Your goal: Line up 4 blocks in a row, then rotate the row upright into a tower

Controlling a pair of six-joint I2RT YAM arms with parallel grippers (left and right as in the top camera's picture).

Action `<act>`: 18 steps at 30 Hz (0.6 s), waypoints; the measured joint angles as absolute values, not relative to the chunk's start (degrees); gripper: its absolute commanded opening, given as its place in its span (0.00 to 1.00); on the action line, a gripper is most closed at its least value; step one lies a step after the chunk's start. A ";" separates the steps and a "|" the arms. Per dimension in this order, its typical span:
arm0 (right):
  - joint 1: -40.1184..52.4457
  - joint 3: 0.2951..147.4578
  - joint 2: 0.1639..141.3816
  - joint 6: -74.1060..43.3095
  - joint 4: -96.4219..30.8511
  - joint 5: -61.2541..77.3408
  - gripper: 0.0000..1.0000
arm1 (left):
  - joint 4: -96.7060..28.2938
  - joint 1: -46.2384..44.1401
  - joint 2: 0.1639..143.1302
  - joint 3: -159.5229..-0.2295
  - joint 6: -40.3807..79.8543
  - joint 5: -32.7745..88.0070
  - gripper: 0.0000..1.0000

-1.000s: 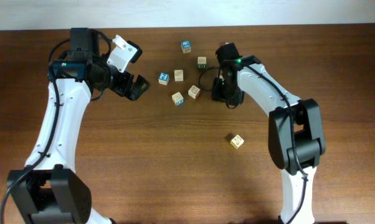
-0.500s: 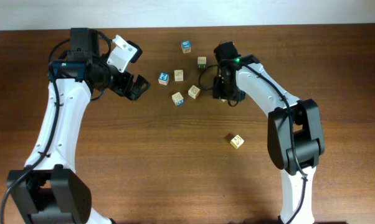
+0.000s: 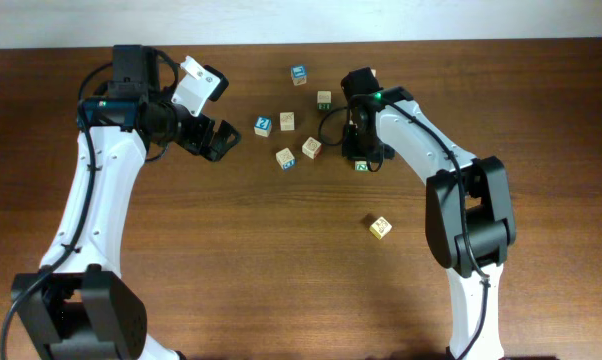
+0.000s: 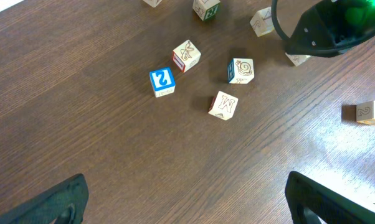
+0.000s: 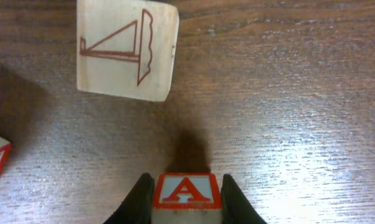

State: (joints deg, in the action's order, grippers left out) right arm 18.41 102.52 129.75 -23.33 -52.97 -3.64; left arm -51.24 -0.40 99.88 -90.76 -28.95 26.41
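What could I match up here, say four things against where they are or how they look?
Things: 1 red "A" block; 2 number "2" block; 3 sailboat block; 4 left pincer.
States: a open, empty; b clamped in the right pincer; c bright blue face; d pale, lying free.
Pairs: 1-b, 2-c, 3-d, 4-a.

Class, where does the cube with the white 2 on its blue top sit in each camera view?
Overhead: the blue 2 cube sits above centre, leftmost of the cubes.
Left wrist: the cube lies left of centre.
Right wrist: not in it.
Shared landmark: the right arm's green light, right of the cube overhead, top right corner in left wrist.
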 measured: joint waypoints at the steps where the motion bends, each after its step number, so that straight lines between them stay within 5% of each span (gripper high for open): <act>1: 18.41 102.85 129.75 -23.22 -54.06 -3.60 0.17 | -51.24 -0.40 99.88 -90.76 -28.95 26.41 0.99; 18: 25.78 103.33 129.75 -18.98 -76.86 4.82 0.23 | -51.24 -0.40 99.88 -90.76 -28.95 26.41 0.99</act>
